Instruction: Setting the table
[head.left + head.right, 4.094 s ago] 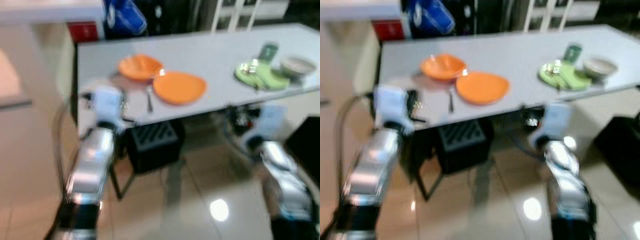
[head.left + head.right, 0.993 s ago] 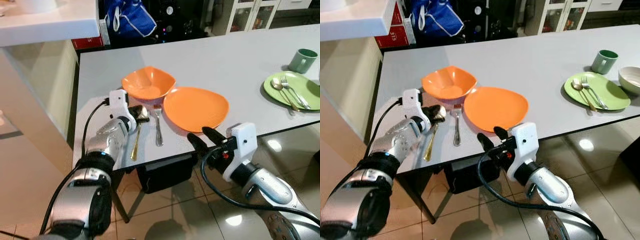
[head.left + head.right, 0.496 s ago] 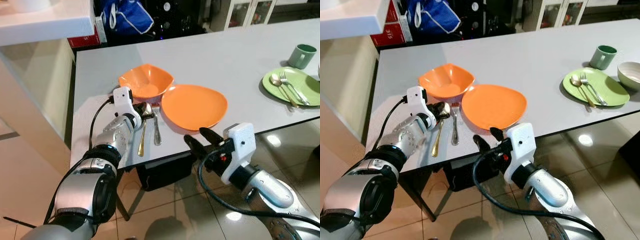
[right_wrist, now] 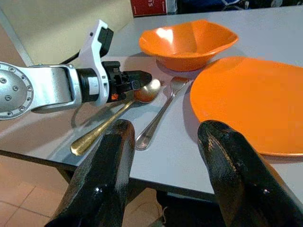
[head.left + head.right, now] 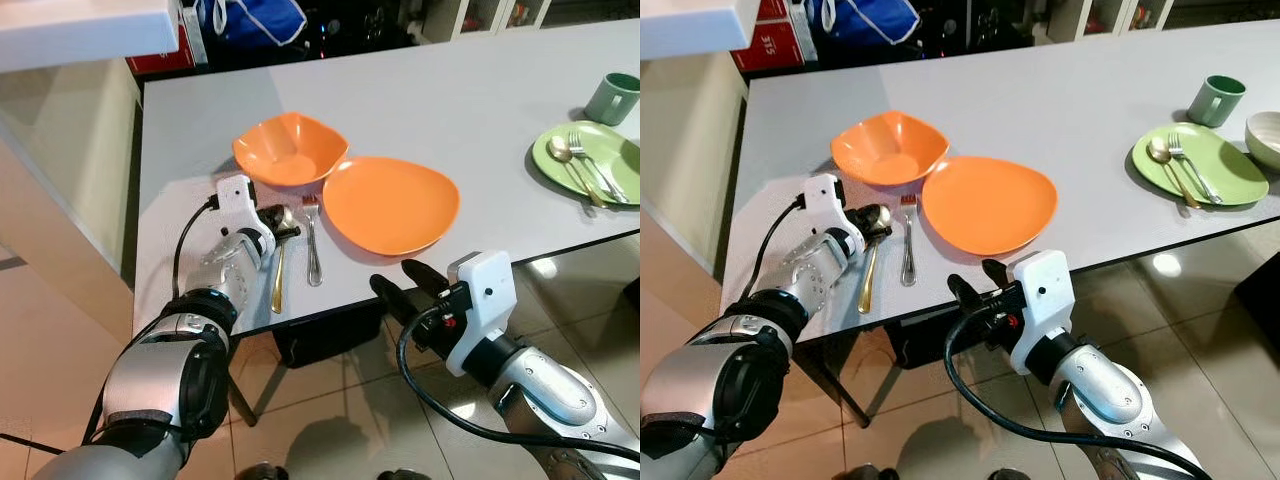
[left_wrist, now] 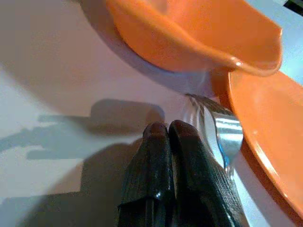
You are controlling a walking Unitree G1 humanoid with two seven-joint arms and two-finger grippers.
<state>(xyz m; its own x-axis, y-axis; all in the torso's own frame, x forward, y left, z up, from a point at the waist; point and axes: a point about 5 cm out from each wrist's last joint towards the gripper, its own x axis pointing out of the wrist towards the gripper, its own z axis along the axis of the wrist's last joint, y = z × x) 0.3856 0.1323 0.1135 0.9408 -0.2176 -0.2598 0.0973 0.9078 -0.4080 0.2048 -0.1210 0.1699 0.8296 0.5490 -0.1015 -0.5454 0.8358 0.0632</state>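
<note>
**Nudging the spoon into line beside the orange setting**

Spreading across both eye views, the grey table [image 5: 430, 100] carries two place settings. Near its left front corner sit the orange plate [image 5: 390, 203] and, just behind and left of it and touching its rim, the orange bowl [image 5: 288, 152]. Toward the right edge lies a green plate [image 5: 600, 165] with cutlery on it, a green mug [image 5: 612, 97] behind it, and a pale bowl [image 5: 1266, 137] at the very edge.

Between orange plate and left edge lie two pieces of cutlery, nearly parallel and pointing at the front edge: a silver fork [image 5: 313, 245] just beside the plate, and a gold spoon [image 5: 279, 262] to its left, slightly slanted.

The left gripper [image 6: 166, 135] rests low on the table at the spoon's bowl end, fingers pressed together with nothing seen between them; the fingertips [image 4: 142, 79] touch or all but touch the spoon's bowl, and the fork's tines lie just beside them. The right gripper [image 5: 975, 280] hangs off the front edge below the plate, fingers spread wide and empty.

By my judgement the step in hand is arranging cutlery for the orange setting: the spoon is down, and being squared up or just let go. The next move likely calls for lifting the left arm clear without dragging the spoon or knocking the bowl close behind.
</note>
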